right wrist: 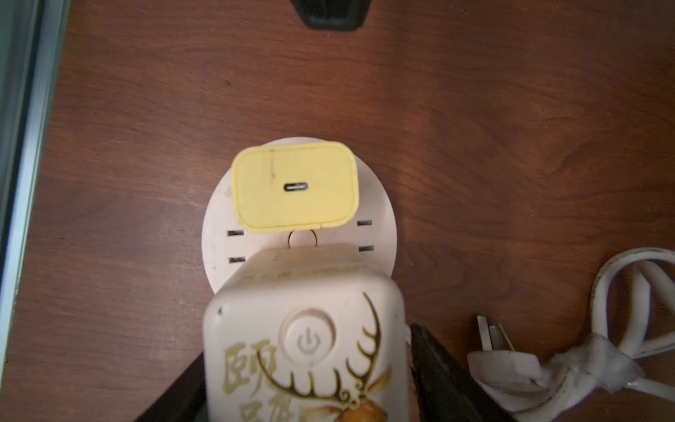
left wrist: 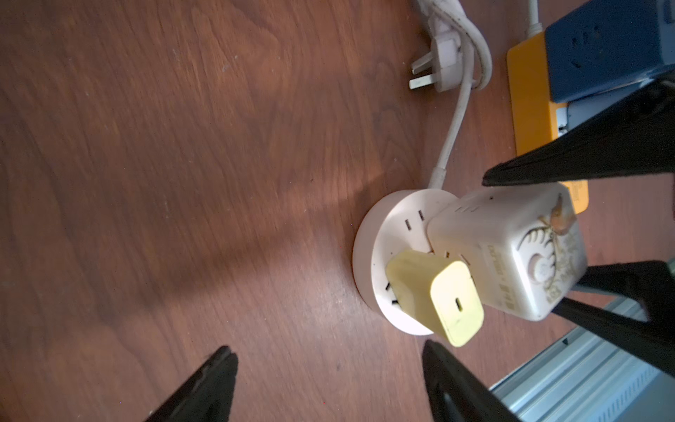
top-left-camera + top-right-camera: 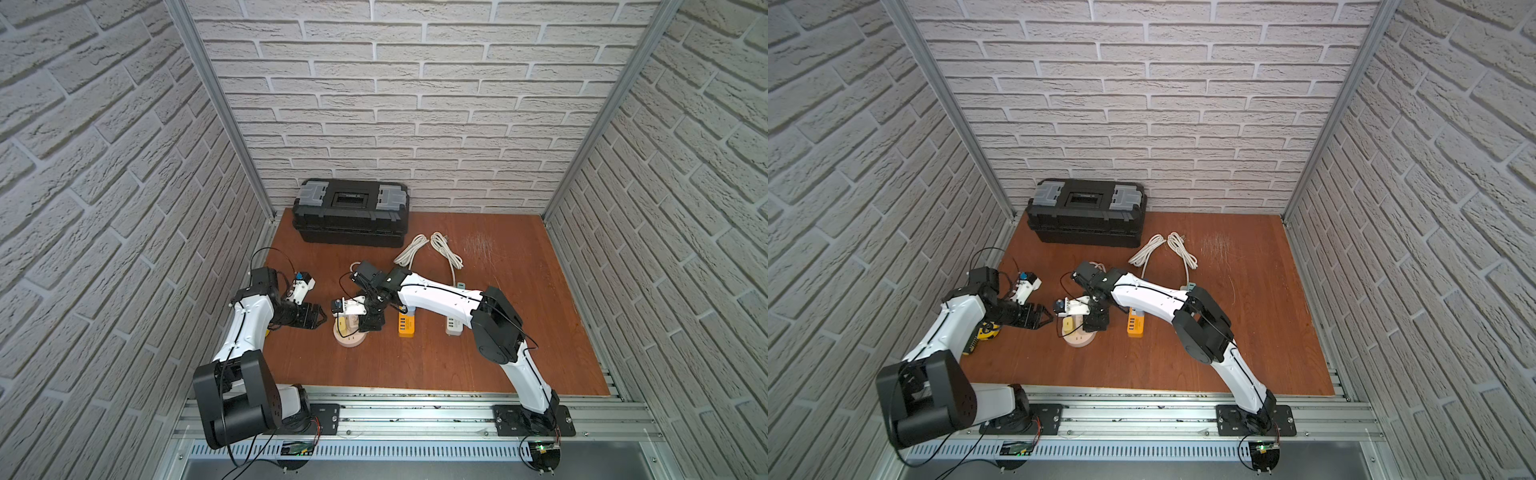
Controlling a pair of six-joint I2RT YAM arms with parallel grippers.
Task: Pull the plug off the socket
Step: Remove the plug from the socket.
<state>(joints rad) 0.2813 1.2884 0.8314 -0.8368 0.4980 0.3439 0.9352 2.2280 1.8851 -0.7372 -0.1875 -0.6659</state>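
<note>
A round white socket (image 3: 348, 340) (image 1: 215, 226) lies on the wooden table with two plugs in it. One is a yellow charger plug (image 2: 438, 299) (image 1: 294, 188). The other is a larger cream plug (image 2: 511, 248) (image 1: 303, 329) with a deer print and a power button. My right gripper (image 3: 370, 322) (image 3: 1096, 322) comes down from above, and its fingers (image 2: 584, 164) are closing on two opposite sides of the cream plug. My left gripper (image 3: 318, 318) (image 2: 327, 347) is open just left of the socket, near the yellow plug, with nothing between its fingers.
A black toolbox (image 3: 351, 216) stands at the back. An orange power strip (image 3: 406, 324) and a white one (image 3: 455, 326) lie right of the socket, with a coiled white cable (image 3: 432, 249) and its loose plug (image 1: 504, 358). A yellow tape measure (image 3: 987, 330) sits under my left arm.
</note>
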